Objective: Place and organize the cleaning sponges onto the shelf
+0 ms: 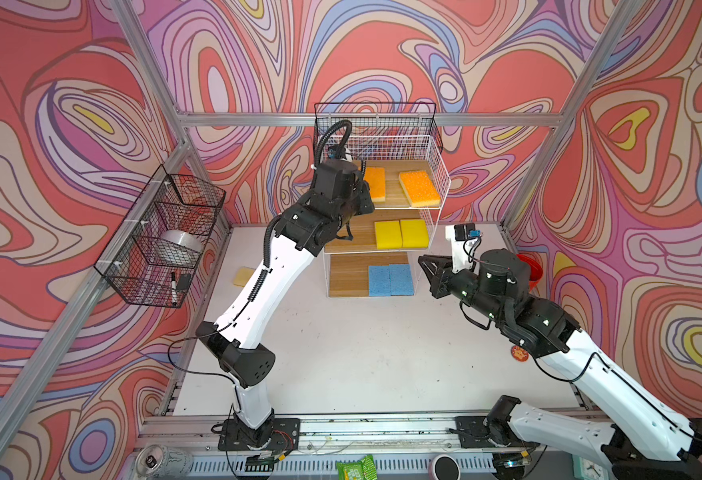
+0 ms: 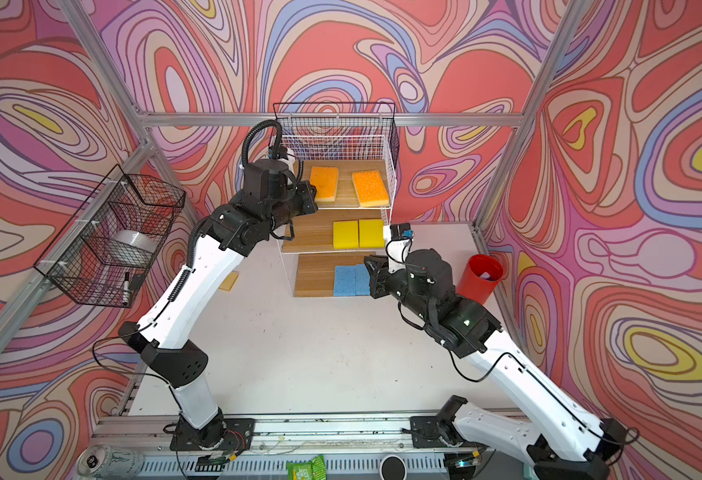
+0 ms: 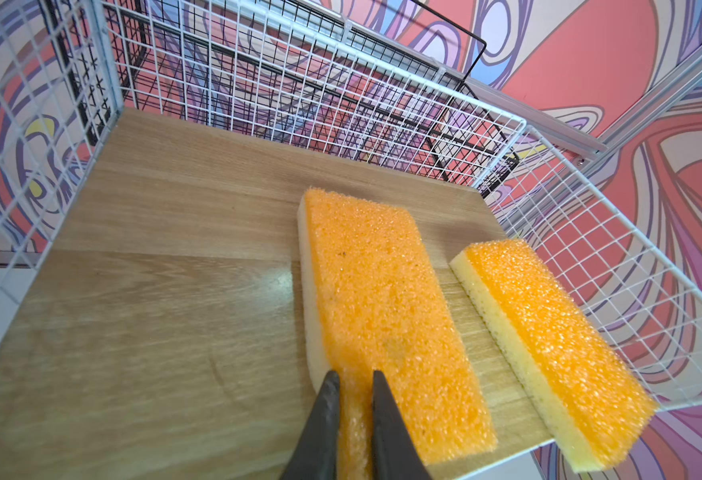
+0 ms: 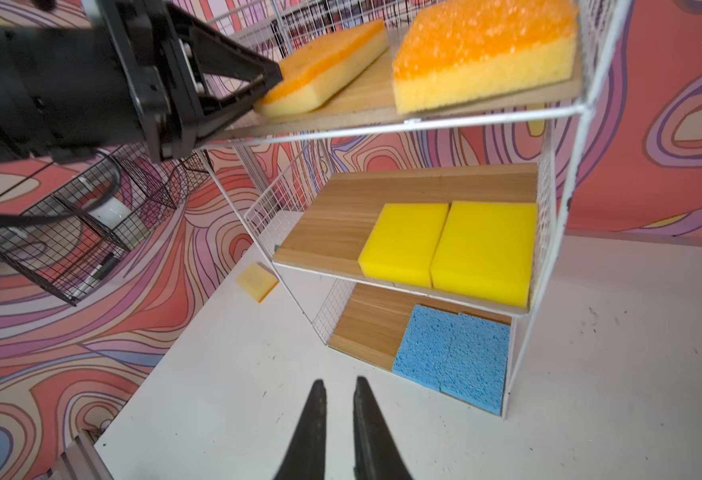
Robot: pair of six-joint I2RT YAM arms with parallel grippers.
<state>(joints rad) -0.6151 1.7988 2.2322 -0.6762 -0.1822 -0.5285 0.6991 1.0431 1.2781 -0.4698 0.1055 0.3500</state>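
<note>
Up on the shelf (image 1: 445,178), which stands upper centre in both top views, the left gripper (image 3: 355,376) is at the near end of an orange sponge (image 3: 382,316). The left wrist view shows its two dark fingers (image 3: 326,415) a little apart, with the foam showing between them. That sponge lies flat on the top board (image 3: 175,249), with its coarse, glittering orange face up and a pale yellow layer showing along its side.

Near it, toward the right in the top views, a second orange sponge (image 1: 419,188) of the same make sits askew and apart from the first. One corner juts past the board's front edge, close to the wire side wall.

On the middle board (image 4: 341,216) two bright yellow sponges (image 1: 388,235), smooth and plain, lie side by side and touching, on the right half in the top views. On the bottom board (image 4: 366,332) two light blue sponges (image 1: 379,280), thin and porous, lie touching in the same way.

A tan sponge (image 1: 243,276) lies pale side up on the white table (image 1: 362,353), left of the shelf in the top views and partly behind the left arm (image 1: 266,291). The right wrist view shows a thin orange edge on it.

The right gripper (image 4: 340,381) hangs over the table, just right of the bottom tier in a top view (image 1: 424,262). Its fingers are nearly together, with only a slit between them and nothing in it.
</note>
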